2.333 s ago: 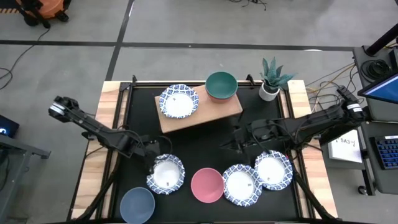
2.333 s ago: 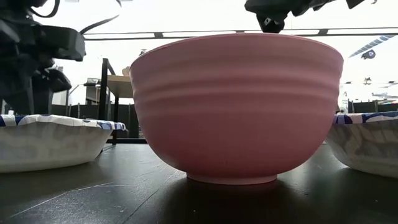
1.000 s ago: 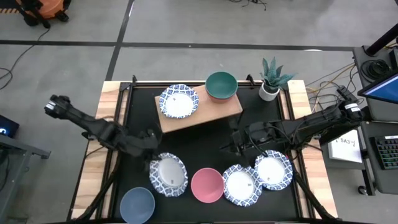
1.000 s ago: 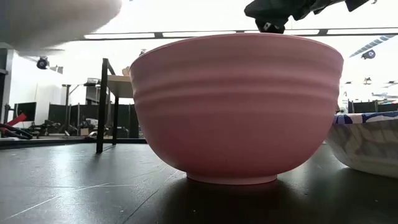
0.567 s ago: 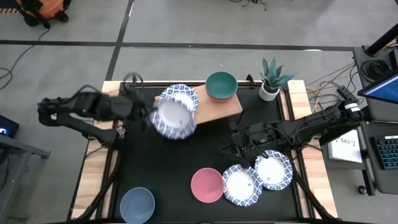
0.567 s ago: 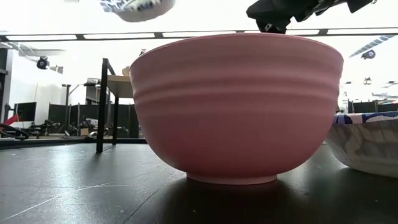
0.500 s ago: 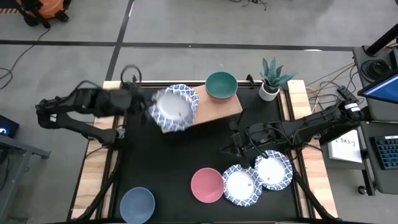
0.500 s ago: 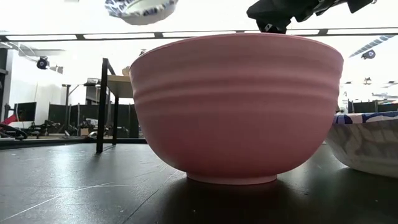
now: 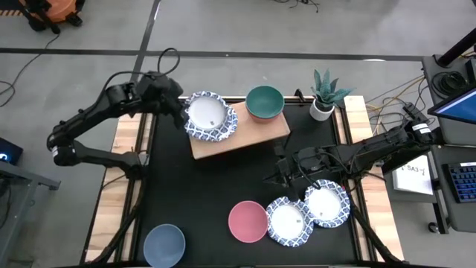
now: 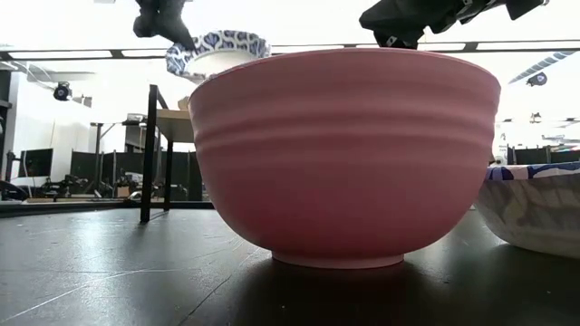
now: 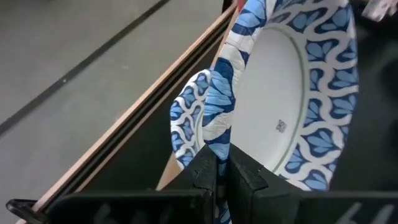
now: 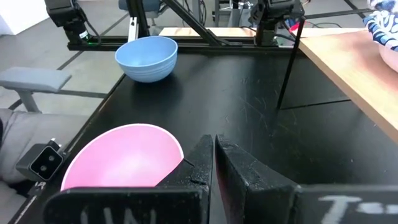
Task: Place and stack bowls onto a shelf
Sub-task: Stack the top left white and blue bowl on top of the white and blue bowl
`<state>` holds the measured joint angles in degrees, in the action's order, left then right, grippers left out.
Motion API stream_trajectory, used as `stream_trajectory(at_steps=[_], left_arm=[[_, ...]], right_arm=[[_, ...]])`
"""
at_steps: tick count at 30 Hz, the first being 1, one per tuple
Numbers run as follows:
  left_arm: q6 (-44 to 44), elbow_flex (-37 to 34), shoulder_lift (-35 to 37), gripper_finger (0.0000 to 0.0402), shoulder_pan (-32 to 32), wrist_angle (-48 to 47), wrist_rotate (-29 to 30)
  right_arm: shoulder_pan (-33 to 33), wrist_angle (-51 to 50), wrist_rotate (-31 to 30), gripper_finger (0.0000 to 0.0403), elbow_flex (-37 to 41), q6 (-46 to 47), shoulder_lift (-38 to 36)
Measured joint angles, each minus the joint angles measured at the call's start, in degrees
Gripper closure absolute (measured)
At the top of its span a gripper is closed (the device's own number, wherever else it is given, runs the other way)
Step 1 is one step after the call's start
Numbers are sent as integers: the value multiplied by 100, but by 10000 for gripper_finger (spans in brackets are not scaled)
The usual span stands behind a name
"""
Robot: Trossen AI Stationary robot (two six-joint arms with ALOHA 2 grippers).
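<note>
From above, your left gripper (image 9: 181, 113) is clamped on the rim of a white blue-rimmed bowl (image 9: 207, 115) held over the shelf (image 9: 245, 135), above another patterned bowl (image 9: 223, 125) there and beside the green bowl (image 9: 264, 103); your right gripper (image 9: 278, 173) hangs pinched together with nothing in it just off the shelf, with the pink bowl (image 9: 247, 221), two patterned bowls (image 9: 290, 220) and the blue-grey bowl (image 9: 163, 245) farther from it on the black table (image 9: 223, 186). At table height, the pink bowl fills your view with the carried bowl aloft behind it. Your left wrist view shows the fingers (image 11: 205, 174) squeezing that bowl's rim; your right wrist view shows jaws closed to the right of the pink bowl, near the shelf's edge.
</note>
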<state>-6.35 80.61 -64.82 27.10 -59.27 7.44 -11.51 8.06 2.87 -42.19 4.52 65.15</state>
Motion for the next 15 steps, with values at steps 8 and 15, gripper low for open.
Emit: stream_trajectory(at_steps=[8,15], left_arm=[[273,-6,-476,388,48,14,-109],[420,-4,-643,343,47,54,-107]], right_arm=[[0,-9,2,394,0,69,0],[0,-13,2,394,0,108,0]])
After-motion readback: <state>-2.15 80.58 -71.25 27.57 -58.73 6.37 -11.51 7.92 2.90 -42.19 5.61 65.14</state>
